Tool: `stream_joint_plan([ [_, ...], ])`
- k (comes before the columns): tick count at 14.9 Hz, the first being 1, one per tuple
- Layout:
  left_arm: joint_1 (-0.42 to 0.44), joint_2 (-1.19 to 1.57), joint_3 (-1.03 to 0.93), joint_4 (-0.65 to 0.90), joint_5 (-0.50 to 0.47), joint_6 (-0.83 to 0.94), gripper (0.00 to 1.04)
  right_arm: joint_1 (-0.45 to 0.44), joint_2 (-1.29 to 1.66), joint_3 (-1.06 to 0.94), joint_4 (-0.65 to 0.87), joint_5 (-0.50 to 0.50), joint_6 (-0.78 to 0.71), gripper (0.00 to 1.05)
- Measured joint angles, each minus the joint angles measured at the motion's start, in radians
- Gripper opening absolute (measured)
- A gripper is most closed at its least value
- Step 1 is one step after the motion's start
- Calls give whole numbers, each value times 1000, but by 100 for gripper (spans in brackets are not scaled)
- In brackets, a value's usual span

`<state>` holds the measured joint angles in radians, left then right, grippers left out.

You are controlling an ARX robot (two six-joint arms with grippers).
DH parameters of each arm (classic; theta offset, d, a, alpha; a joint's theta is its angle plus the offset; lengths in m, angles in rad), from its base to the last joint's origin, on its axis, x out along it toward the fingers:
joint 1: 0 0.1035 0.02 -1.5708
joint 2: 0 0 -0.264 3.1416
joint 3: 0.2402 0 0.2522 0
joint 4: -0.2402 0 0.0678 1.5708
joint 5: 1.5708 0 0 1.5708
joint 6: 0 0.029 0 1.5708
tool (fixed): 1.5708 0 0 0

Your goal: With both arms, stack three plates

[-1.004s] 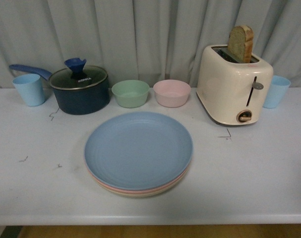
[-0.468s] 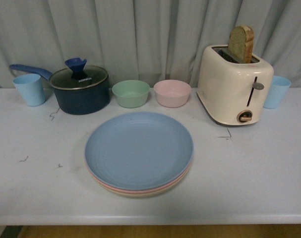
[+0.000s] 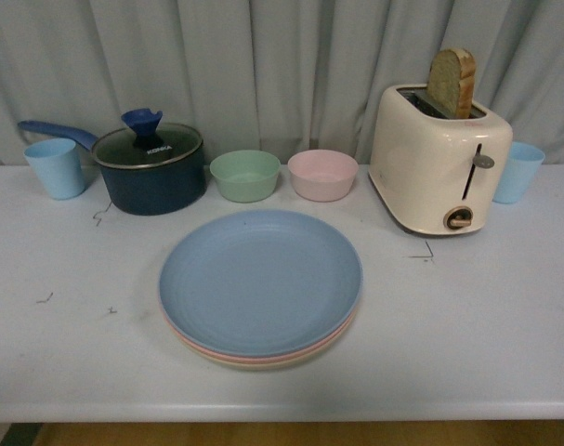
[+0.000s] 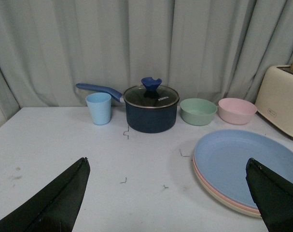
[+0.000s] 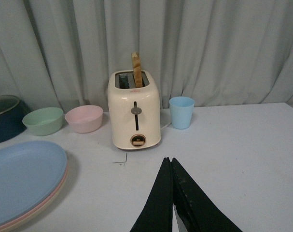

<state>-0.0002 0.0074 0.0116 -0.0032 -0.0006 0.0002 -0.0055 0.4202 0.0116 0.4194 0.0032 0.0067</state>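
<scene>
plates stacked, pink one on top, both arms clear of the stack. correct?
Not quite: the blue plate is on top, with the pink plate and the beige plate under it, as the front view shows. Both arms are clear of the stack.

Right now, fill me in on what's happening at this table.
Nothing is being handled. The three round matte plates sit stacked mid-table: the blue plate on top, the pink plate under it, the cream plate at the bottom. Neither arm shows in the front view. The left gripper is open and empty; the right gripper is shut on nothing, above bare table. The stacking looks done.
</scene>
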Motion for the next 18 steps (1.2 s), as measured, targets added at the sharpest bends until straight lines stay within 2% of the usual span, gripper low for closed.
stream_joint_plan([
  [7,0,0,0,0,0,0,98,0,-182,0,-179,0,0,2],
  [13,0,0,0,0,0,0,98,0,-254,0,-256,0,0,2],
  [14,0,0,0,0,0,0,98,0,-336,0,-388,-3,0,2],
  [15,0,0,0,-1,0,0,98,0,-419,0,-412,-3,0,2],
  [18,0,0,0,0,0,0,98,0,-416,0,-420,-3,0,2],
])
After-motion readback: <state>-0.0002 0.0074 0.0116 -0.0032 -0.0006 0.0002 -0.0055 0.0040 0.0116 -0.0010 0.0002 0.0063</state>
